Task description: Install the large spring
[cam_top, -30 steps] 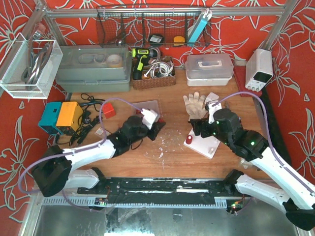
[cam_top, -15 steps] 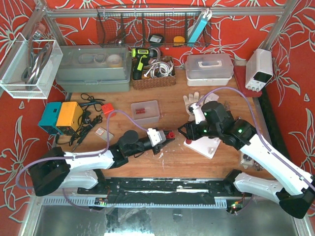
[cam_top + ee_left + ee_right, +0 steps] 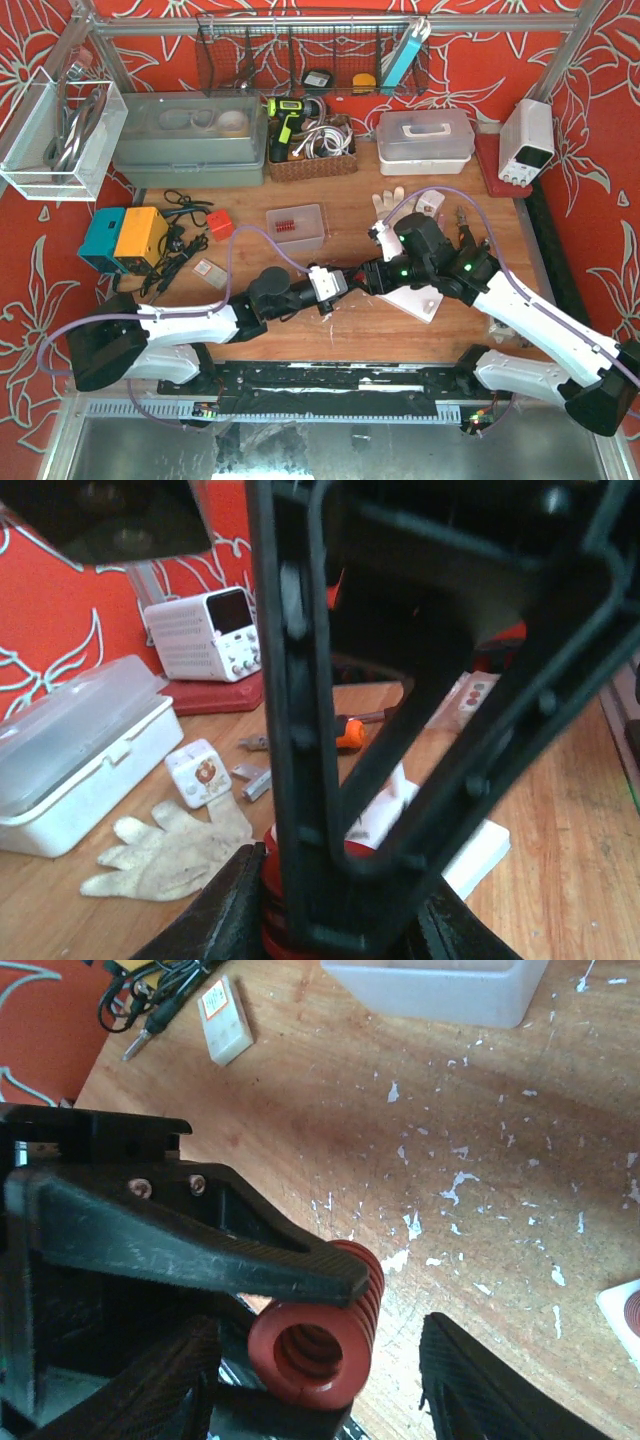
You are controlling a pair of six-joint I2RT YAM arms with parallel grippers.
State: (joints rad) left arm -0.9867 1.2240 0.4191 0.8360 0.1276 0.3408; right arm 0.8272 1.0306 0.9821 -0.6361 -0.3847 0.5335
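Observation:
A large red spring [image 3: 318,1335] lies crosswise between the black fingers [image 3: 200,1240] of my left gripper [image 3: 343,282], which is shut on it above the wooden table. In the left wrist view the spring [image 3: 266,905] shows only as a red sliver inside my left gripper [image 3: 330,920], behind the right gripper's black frame. My right gripper [image 3: 368,277] faces it tip to tip. It is open [image 3: 320,1390], with its jaws on either side of the spring and not touching it. A white block [image 3: 422,297] lies just right of the grippers, with a red ring [image 3: 632,1312] on it.
A work glove [image 3: 392,205] and small parts lie behind the white block. A clear box of red parts [image 3: 296,225], a red cube [image 3: 221,224] and a blue-yellow device [image 3: 125,238] are at the left. A white lidded box [image 3: 424,135] and a power supply [image 3: 527,140] stand at the back right.
My left gripper has swung right toward the centre with the spring. My right gripper has moved left off the white block to meet it, jaws open round the spring.

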